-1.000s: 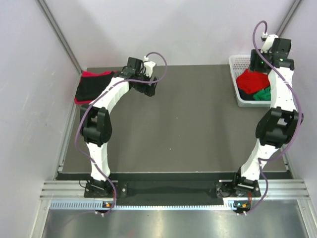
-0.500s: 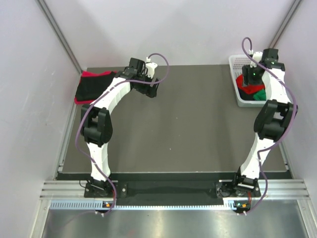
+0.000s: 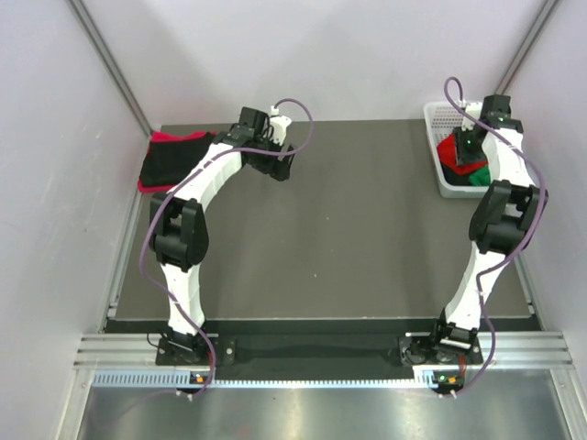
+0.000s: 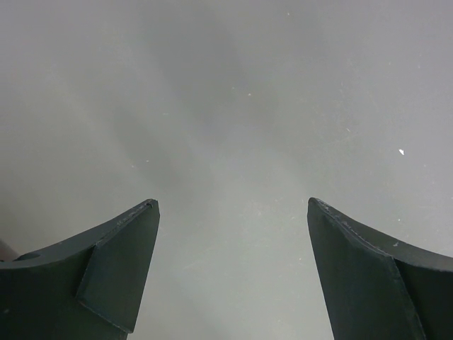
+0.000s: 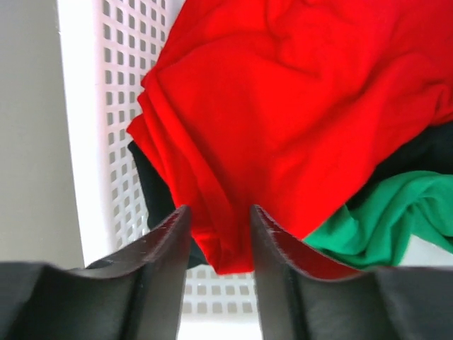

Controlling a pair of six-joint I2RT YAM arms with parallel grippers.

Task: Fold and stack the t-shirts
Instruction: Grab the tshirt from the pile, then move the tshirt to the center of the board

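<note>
**Right gripper over the red shirt in the basket, left gripper spread above the desk**

The right gripper (image 5: 217,212) hangs low over the basket (image 5: 106,106), its fingers drawn fairly near each other with a narrow gap between them. A fold of the red shirt (image 5: 283,113) fills that gap, and the cloth's edges meet both fingers. I cannot tell whether the pads press the fold or only stand on either side of it. Most of the red shirt spreads ahead of the gripper, crumpled, on top of the heap. The green shirt (image 5: 382,212) lies just to the gripper's right, partly under the red one. A black shirt (image 5: 150,191) shows from beneath the red one just to the gripper's left, against the basket's lattice.

The left gripper (image 4: 231,202) is spread wide, with nothing between its fingers; only bare desk (image 4: 212,85) lies under it. In the top view, a folded black shirt (image 3: 174,163) lies off to this gripper's left, resting on a pinkish shirt (image 3: 172,137) whose edges show around it.
</note>
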